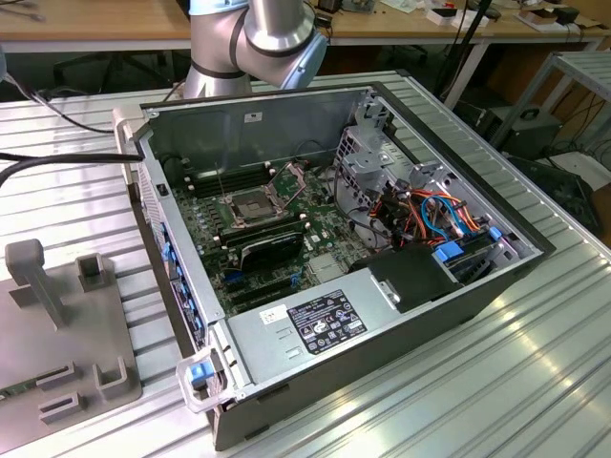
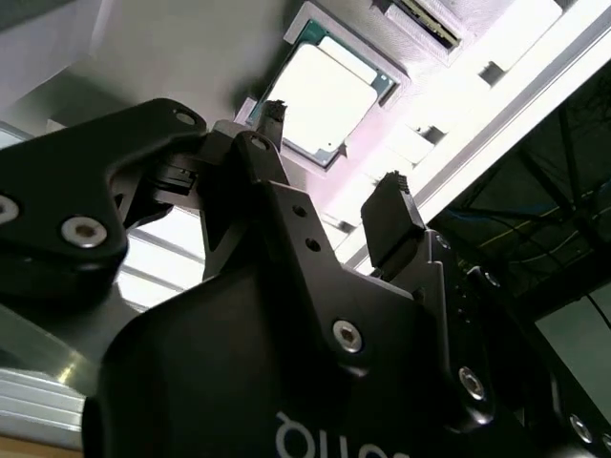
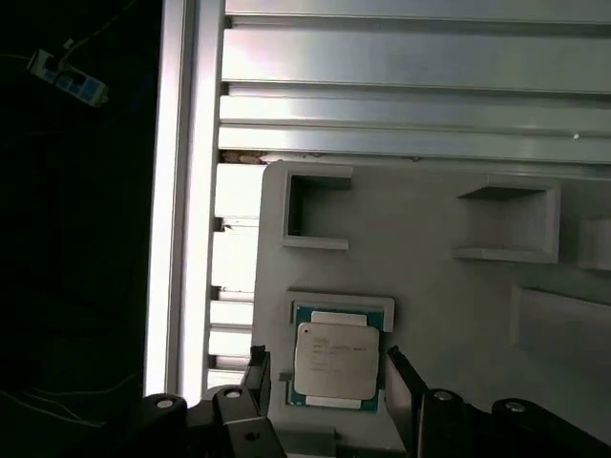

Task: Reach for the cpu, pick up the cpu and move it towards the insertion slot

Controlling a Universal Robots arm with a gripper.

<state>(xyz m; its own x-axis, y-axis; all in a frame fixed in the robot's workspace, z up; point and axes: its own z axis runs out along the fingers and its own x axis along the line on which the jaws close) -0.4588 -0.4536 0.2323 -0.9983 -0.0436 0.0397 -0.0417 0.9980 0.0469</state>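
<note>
Pale silver and flat, the cpu [image 3: 336, 361] lies in a shallow framed recess close to one edge of the grey holder plate [image 3: 430, 277], which rests on the ribbed aluminium table [image 3: 410, 95]. Over it hangs the gripper [image 3: 325, 359], jaws spread wide, with black fingertips [image 2: 275, 111] off two opposite sides of the chip and, as far as I can judge, neither touching it. I take this for the end of the reach, the pick-up not yet made. A grasp here calls for a square descent and gentle closing on the thin edges. The insertion slot [image 1: 250, 205] sits empty on the board inside the open computer case [image 1: 449, 315].
</note>
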